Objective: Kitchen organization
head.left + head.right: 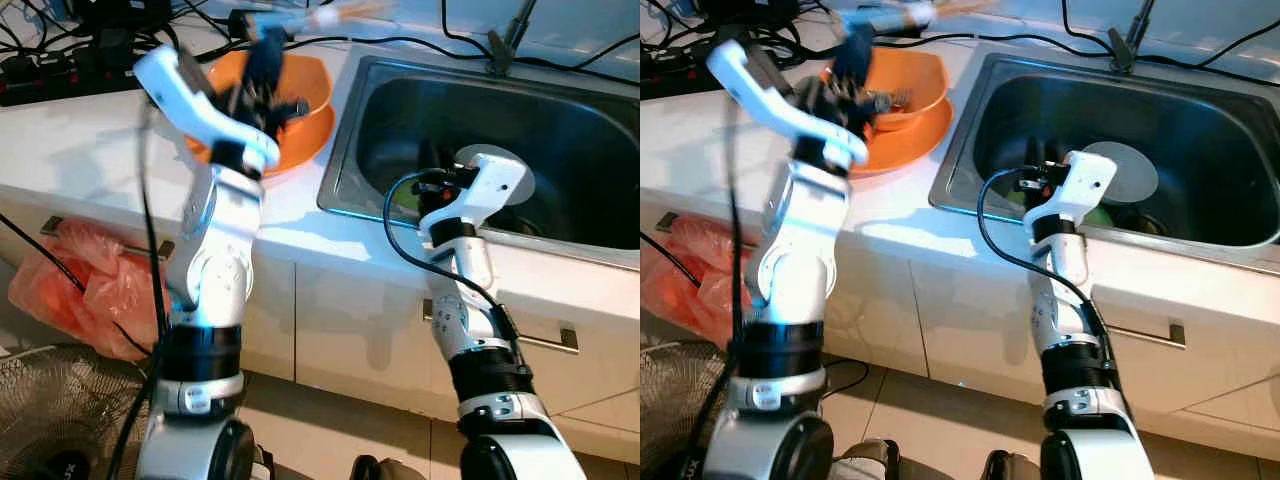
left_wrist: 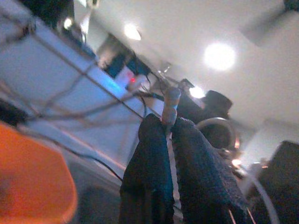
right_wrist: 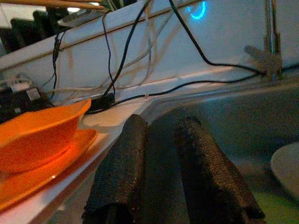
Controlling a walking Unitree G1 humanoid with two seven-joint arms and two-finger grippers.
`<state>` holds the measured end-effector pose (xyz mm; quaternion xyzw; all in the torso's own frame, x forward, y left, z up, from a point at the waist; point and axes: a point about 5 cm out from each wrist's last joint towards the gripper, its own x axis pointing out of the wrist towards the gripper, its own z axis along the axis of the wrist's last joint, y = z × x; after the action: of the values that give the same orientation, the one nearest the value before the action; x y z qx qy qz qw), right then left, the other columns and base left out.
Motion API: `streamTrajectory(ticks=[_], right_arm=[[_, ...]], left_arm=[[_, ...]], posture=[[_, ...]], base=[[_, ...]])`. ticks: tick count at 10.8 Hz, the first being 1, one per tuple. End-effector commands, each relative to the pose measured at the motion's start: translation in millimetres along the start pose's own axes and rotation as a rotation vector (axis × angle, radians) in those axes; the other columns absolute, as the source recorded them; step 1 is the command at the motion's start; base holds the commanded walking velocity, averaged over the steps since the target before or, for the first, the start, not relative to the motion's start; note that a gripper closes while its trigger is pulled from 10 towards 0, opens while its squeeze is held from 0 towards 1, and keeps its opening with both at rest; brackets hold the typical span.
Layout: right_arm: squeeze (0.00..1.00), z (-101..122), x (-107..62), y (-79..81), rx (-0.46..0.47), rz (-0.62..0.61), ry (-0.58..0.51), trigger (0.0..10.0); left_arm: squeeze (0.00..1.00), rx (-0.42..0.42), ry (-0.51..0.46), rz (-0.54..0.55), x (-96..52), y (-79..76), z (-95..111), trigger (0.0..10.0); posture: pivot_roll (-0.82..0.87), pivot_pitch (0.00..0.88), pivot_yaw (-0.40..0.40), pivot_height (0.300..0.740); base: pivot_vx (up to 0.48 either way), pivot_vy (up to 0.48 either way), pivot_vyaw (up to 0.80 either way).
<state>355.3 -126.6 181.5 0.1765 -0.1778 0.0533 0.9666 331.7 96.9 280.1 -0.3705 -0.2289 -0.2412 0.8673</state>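
Left gripper (image 2: 169, 140) pinches blurred, possibly wooden utensil (image 1: 335, 14).

bowl (image 1: 300, 100): orange | sink (image 1: 560, 130): grey steel | counter (image 1: 90, 140): white | bag (image 1: 85, 285): orange-pink | cables (image 1: 400, 42): black

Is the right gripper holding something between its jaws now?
No. In the right wrist view the right gripper has a bare gap between its two black fingers, hanging over the sink beside the orange bowl.
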Motion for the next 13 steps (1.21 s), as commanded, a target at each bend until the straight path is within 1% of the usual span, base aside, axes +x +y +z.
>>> streamTrajectory(ticks=[1, 2, 3, 4, 5, 6, 7, 8, 9, 10, 11, 13], right_arm=[[0.0, 11, 6.6, 1.2, 0.076, -0.006, -0.033, 10.0], [0.0, 11, 7.3, 0.3, 0.13, -0.022, -0.027, 10.0], [0.0, 11, 7.9, 1.0, 0.184, -0.02, -0.021, 10.0], [0.07, 11, 7.9, 2.2, 0.233, -0.017, -0.018, 10.0], [1.0, 12, 7.0, 4.3, 0.298, 0.007, -0.019, 10.0], [1.0, 13, 6.4, 8.4, 0.388, 0.033, -0.013, 10.0], [0.0, 14, 6.7, 10.3, 0.472, 0.042, -0.004, 10.0], [0.0, 18, 8.0, 8.0, 0.604, 0.03, -0.021, 10.0], [0.0, 23, 8.9, 6.2, 0.688, 0.041, -0.044, 10.0], [0.0, 25, 8.6, 6.3, 0.727, 0.055, -0.057, 10.0], [0.0, 32, 7.0, 8.2, 0.814, 0.083, -0.093, 10.0], [0.0, 36, 5.0, 11.9, 0.844, 0.127, -0.099, 10.0]], left_arm=[[0.0, -0.081, 0.006, -0.01, -3.5, 1.0, -3, 10.0], [0.0, -0.129, 0.018, -0.001, -6.0, 4.6, -5, 10.0], [0.0, -0.158, 0.061, -0.008, -10.6, 8.1, -12, 10.0], [0.0, -0.166, 0.098, -0.009, -14.5, 10.3, -19, 10.0], [0.0, -0.175, 0.115, -0.009, -16.4, 10.8, -23, 10.0], [0.0, -0.19, 0.138, -0.008, -17.9, 10.8, -28, 10.0], [0.0, -0.212, 0.158, -0.011, -19.1, 10.2, -33, 10.0], [0.0, -0.232, 0.174, -0.007, -20.6, 10.8, -38, 10.0], [0.0, -0.243, 0.183, -0.003, -22.1, 11.4, -41, 10.0], [0.0, -0.242, 0.189, -0.003, -22.6, 11.5, -42, 10.0], [0.0, -0.244, 0.2, -0.003, -23.6, 12.2, -44, 10.0], [0.0, -0.254, 0.229, -0.008, -26.4, 11.5, -50, 10.0]], posture=[[0.23, 0.125, -0.022, 0.74], [0.23, 0.125, -0.021, 0.74], [0.23, 0.126, -0.021, 0.74], [0.22, 0.125, -0.02, 0.74], [0.22, 0.125, -0.019, 0.74], [0.22, 0.125, -0.018, 0.74], [0.22, 0.126, -0.017, 0.74], [0.22, 0.124, -0.017, 0.74], [0.22, 0.121, -0.015, 0.74], [0.22, 0.121, -0.015, 0.74], [0.22, 0.115, -0.013, 0.74], [0.22, 0.111, -0.01, 0.74]], base=[[0.0, 0.0, 0.0], [0.0, 0.0, 0.0], [0.0, 0.0, 0.0], [0.0, 0.0, 0.0], [0.0, 0.0, 0.0], [0.0, 0.0, 0.0], [0.0, 0.0, 0.0], [0.0, 0.0, 0.0], [0.0, 0.0, 0.0], [0.0, 0.0, 0.0], [0.0, 0.0, 0.0], [0.0, 0.0, 0.0]])
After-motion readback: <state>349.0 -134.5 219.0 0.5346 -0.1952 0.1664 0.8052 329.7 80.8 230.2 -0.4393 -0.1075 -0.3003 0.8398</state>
